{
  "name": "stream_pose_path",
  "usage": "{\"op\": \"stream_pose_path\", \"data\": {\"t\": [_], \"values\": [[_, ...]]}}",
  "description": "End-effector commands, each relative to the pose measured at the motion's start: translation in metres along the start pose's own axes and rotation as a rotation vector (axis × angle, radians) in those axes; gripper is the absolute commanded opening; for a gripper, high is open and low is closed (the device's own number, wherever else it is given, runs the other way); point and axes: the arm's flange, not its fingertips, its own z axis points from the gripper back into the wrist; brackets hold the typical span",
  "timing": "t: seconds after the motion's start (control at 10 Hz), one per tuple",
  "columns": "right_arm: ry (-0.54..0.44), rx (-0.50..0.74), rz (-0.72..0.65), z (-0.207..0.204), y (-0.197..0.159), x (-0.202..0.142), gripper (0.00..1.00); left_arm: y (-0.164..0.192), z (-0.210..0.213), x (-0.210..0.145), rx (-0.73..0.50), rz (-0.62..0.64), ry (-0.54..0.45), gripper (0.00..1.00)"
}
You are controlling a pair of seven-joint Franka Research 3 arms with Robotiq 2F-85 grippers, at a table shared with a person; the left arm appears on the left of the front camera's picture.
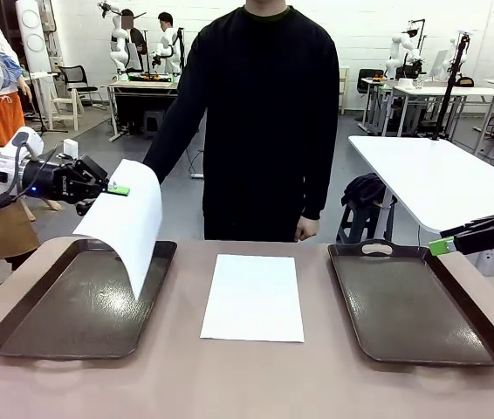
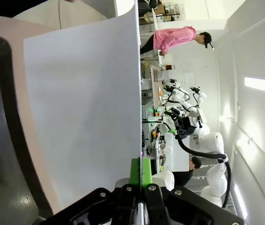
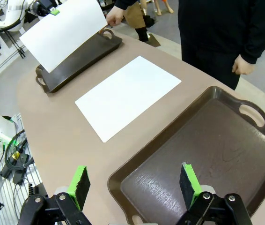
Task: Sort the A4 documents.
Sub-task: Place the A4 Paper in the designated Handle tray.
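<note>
The left claw (image 1: 118, 189) pinches one sheet (image 1: 129, 223), which droops below it over the empty left tray (image 1: 20, 327). A second sheet (image 1: 253, 297) lies on the table (image 1: 186, 384) between the claws. The right claw (image 3: 135, 180) gapes above the right tray (image 1: 404, 305); neither sheet looks sorted yet.

A lab hall: white worktables (image 1: 430, 179), grey floor (image 1: 90, 144), loose cables (image 3: 16, 161).

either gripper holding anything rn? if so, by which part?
Left gripper pinches one A4 sheet by its upper edge; the sheet hangs curved over the left tray. Right gripper is open, holding nothing.
</note>
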Motion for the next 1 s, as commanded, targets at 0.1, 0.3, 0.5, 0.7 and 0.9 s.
{"op": "stream_pose_path", "data": {"t": [0.1, 0.3, 0.5, 0.7, 0.9], "values": [[-0.031, 0.016, 0.013, -0.003, -0.004, -0.001, 1.0, 0.032, -0.003, -0.003, 0.05, 0.07, 0.022, 0.01], [-0.031, 0.016, 0.013, -0.003, -0.004, -0.001, 1.0, 0.052, -0.002, -0.012, 0.077, 0.035, 0.039, 0.01], [-0.031, 0.016, 0.013, -0.003, -0.004, -0.001, 1.0, 0.072, 0.001, -0.019, 0.184, 0.024, 0.039, 0.01], [-0.031, 0.016, 0.013, -0.003, -0.004, -0.001, 1.0, 0.077, 0.002, -0.023, 0.29, -0.001, 0.132, 0.01], [-0.031, 0.016, 0.013, -0.003, -0.004, -0.001, 1.0, 0.08, 0.013, -0.021, 0.413, -0.011, 0.173, 0.01]]}}
